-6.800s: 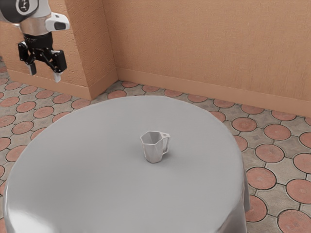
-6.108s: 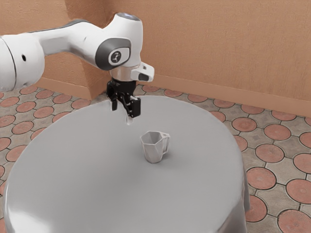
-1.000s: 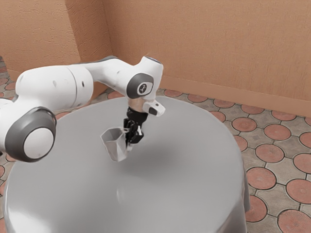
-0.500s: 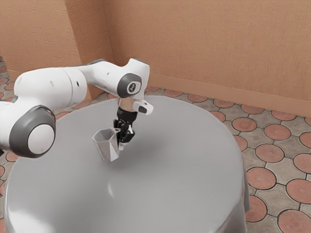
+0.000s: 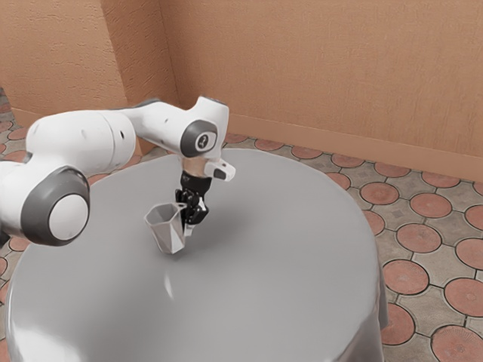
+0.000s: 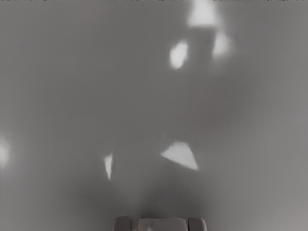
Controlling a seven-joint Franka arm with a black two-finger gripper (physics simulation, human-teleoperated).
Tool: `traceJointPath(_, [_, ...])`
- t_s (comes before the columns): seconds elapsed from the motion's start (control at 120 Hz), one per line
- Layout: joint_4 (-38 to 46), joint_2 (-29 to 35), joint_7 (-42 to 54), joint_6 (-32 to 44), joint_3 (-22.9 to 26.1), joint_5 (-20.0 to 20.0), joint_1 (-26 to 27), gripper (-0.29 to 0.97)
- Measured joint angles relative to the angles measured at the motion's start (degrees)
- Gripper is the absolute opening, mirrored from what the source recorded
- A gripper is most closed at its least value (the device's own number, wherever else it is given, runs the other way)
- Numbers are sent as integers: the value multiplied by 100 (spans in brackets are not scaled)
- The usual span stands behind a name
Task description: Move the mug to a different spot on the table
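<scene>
While the jaws clamp its side, the faceted mug [image 5: 166, 231] (pale grey) tilts — over smooth tablecloth [image 5: 294, 256].

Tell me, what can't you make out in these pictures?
- Handle of the pale grey faceted mug: exterior view, behind the black end effector.
- Whether the mug touches the round grey-clothed table: exterior view, too small to tell.
- Pale shape under the hand: wrist view, blurred, cut off by the edge.
</scene>
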State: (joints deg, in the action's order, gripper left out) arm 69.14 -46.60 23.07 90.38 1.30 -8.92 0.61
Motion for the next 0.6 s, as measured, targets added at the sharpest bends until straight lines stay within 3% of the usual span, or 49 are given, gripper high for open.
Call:
traceJointPath(0.108, [0,-18,-5,62,0,7,0,-8])
traceJointPath(0.342, [49,-13,54,130,137,286,-6,38])
traceJointPath(0.6, [30,42,78,313,142,385,9,59])
